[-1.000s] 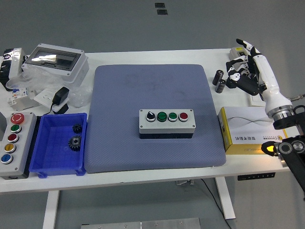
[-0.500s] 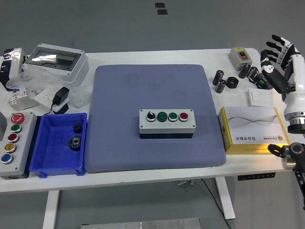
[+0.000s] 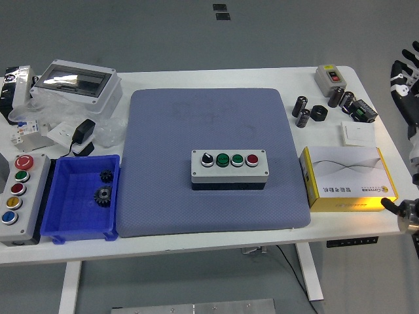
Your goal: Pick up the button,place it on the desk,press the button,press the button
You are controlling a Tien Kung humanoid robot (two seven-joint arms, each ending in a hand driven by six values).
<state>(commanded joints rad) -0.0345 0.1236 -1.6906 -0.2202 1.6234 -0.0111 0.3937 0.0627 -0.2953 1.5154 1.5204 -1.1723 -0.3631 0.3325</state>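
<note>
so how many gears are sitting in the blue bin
2. A smaller gear lies toward the far side of the blue bin, and a larger gear sits just nearer. None appear hidden.

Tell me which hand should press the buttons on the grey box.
Right, probably. Only the right hand is visible, empty at the picture's right edge; the button box sits mid-mat. The left arm is out of view.

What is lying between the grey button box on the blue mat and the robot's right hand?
In the head view, a yellow and white carton lies between the button box and the right hand at the picture's right edge; so do a white card and some small black parts.
</note>
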